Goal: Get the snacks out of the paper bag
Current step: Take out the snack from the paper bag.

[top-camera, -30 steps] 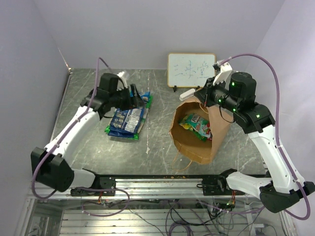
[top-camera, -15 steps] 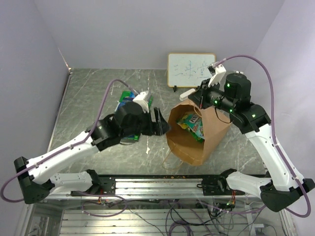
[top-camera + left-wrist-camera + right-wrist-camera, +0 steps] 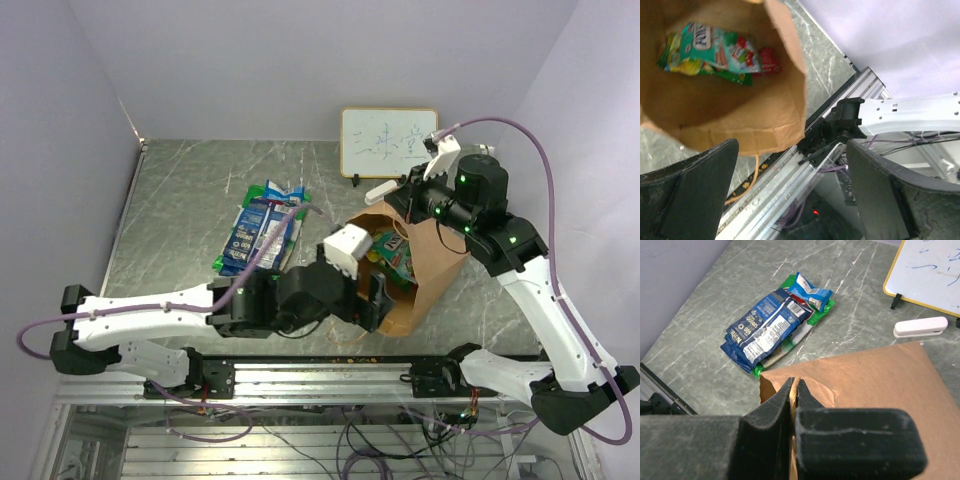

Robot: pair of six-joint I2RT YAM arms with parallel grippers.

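The left fingers [image 3: 695, 200] are standing wide apart and holding nothing, just in front of the mouth of the paper bag [image 3: 740, 115] at lower centre. They have swung there from the snack pile [image 3: 262, 230] at upper left, which is now lying uncovered on the table [image 3: 180, 200]. The right fingers [image 3: 765, 435] are staying clamped together on the bag's handle. A teal packet [image 3: 710, 45] is lying inside the bag, its lettering partly readable. The dark blue packet [image 3: 765, 330] is showing print too small to read. The whiteboard [image 3: 388, 142] is bearing handwritten characters.
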